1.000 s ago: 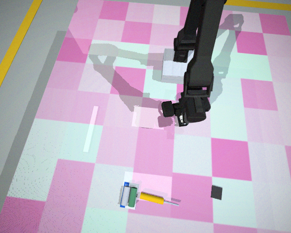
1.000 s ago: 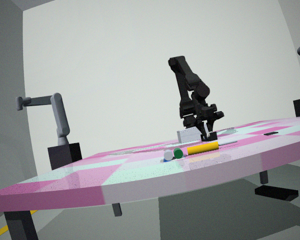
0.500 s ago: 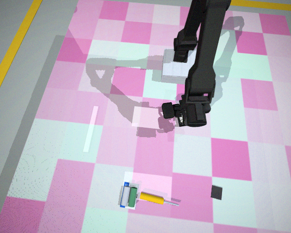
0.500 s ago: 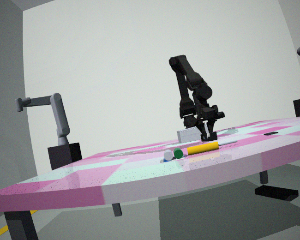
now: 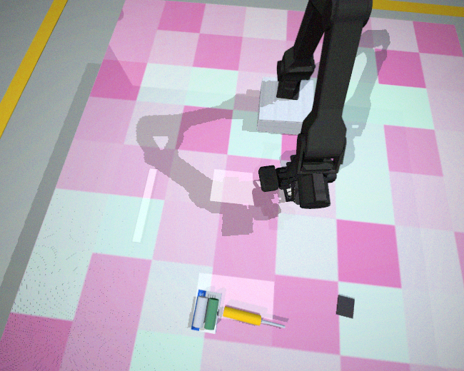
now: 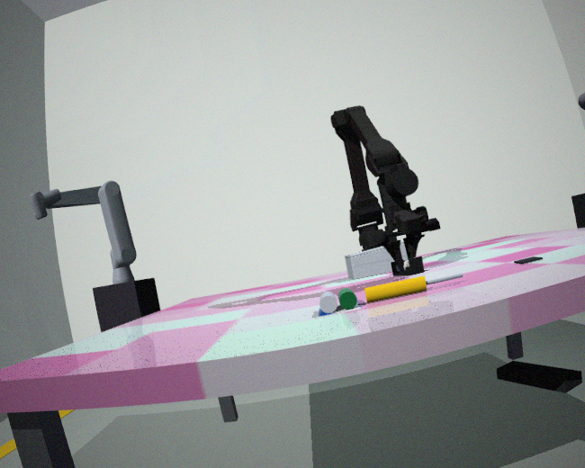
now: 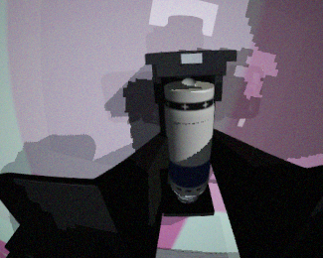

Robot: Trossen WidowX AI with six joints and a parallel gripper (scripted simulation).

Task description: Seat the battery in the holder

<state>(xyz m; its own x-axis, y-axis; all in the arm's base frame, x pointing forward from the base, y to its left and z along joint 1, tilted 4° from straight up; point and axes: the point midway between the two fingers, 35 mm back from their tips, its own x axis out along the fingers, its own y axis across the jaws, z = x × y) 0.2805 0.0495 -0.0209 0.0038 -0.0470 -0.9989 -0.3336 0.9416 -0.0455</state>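
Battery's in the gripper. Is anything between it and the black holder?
Nothing visible. The white-and-blue cylindrical battery, clamped in the gripper, sits directly over the black holder, lined up with it. The battery hides most of the slot, so its floor is unchecked. The yellow-handled screwdriver lies far off.

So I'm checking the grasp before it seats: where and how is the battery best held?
As now: gripper shut across the battery's round body, at its blue end, fingers on opposite sides. That leaves the terminal end free toward the holder.
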